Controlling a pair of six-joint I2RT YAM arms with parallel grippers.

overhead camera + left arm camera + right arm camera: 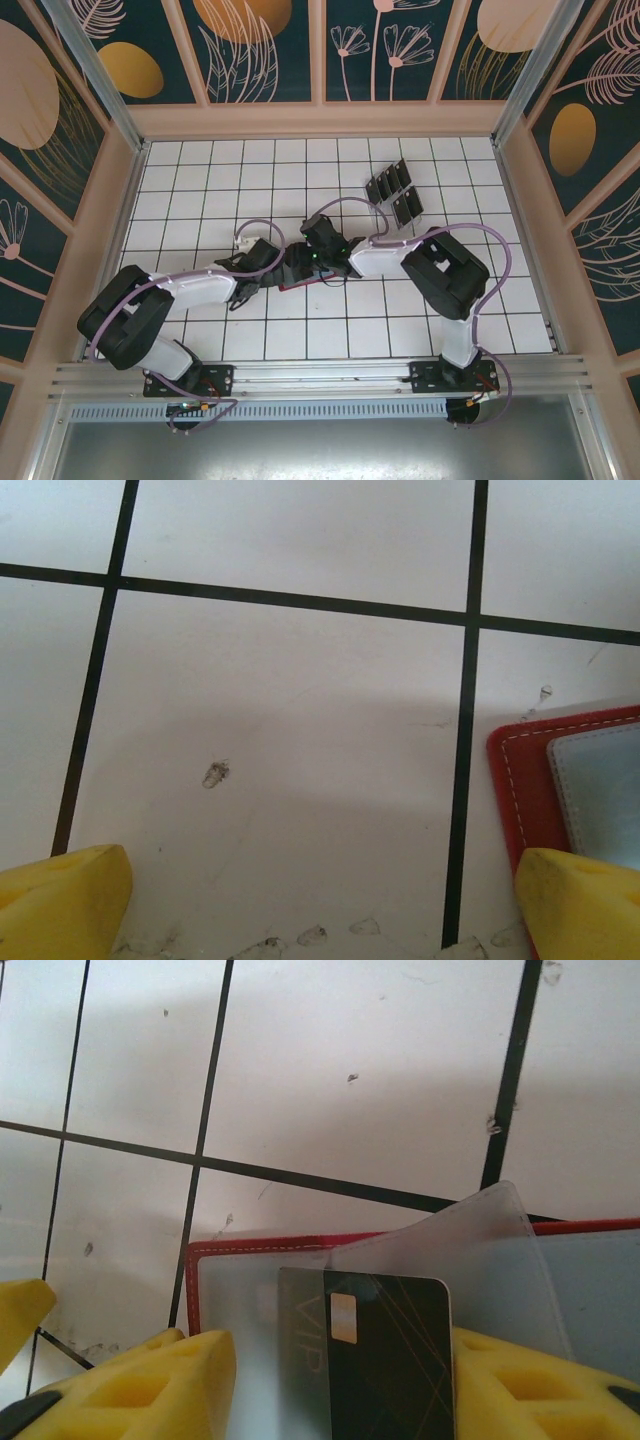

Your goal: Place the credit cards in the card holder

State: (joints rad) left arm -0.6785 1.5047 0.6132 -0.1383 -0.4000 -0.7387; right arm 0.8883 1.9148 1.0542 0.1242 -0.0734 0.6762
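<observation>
Card [390, 1360] part-way into holder [193, 1290]: light, stiff, slick

The holder is laid open on the white tiles at mid-table, beneath both wrists. A black card is seen with part of it tucked under the clear sleeve [470, 1250], whose corner is lifted off the red backing. The right gripper [345, 1360] is set about half closed, with its yellow fingers [150, 1390] on either side of the card. Whether the card is clamped or merely flanked cannot be told, since a gap seems to show on one side. The left gripper [320, 880] is spread wide with nothing between its fingers. One finger lies over the holder's corner and is possibly pinning it.

The card is judged to be very light, thin and rigid, with glossy faces that would slide readily against plastic. It is best taken by two opposite edges near the trailing end, so that the entering end is free for the sleeve. A flat pinch on the faces would be blocked by the tiles. The sleeve looks soft and may buckle if the card is pushed at an angle. The holder is light and is likely to skate unless it is held down. Other cards [395, 190] are stood in a group well behind, to the right.
</observation>
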